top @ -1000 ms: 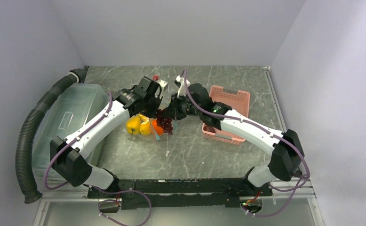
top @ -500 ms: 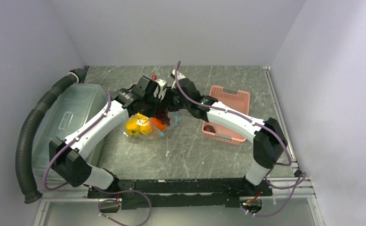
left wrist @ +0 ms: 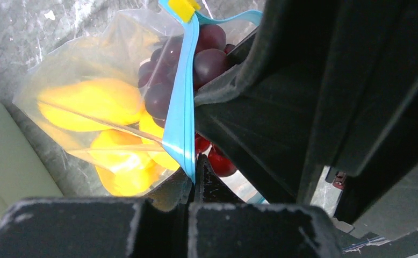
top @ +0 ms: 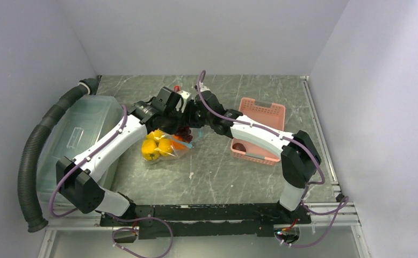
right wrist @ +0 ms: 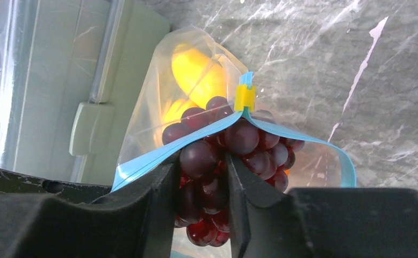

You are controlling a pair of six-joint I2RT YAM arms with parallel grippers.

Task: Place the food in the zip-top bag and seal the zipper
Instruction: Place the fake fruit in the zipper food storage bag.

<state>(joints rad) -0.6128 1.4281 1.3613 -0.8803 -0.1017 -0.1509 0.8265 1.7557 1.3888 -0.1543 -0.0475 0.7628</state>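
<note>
Clear crinkly plastic bag (right wrist: 152, 119), glossy grapes (right wrist: 242, 137)

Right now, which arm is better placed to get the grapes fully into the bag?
Right. Its tool has the grape bunch between its fingers at the zip-top bag's open mouth. The left tool is shut on the zipper, holding that edge, so it looks tied up.

A pink basket (top: 266, 112) with little holes is set on the right side of the gray marbled table (top: 217, 172). A big see-through bin (top: 83, 129) with a lid is placed at the left side. A black ribbed hose (top: 32, 156) is curved around the bin's left edge, just beside it.
</note>
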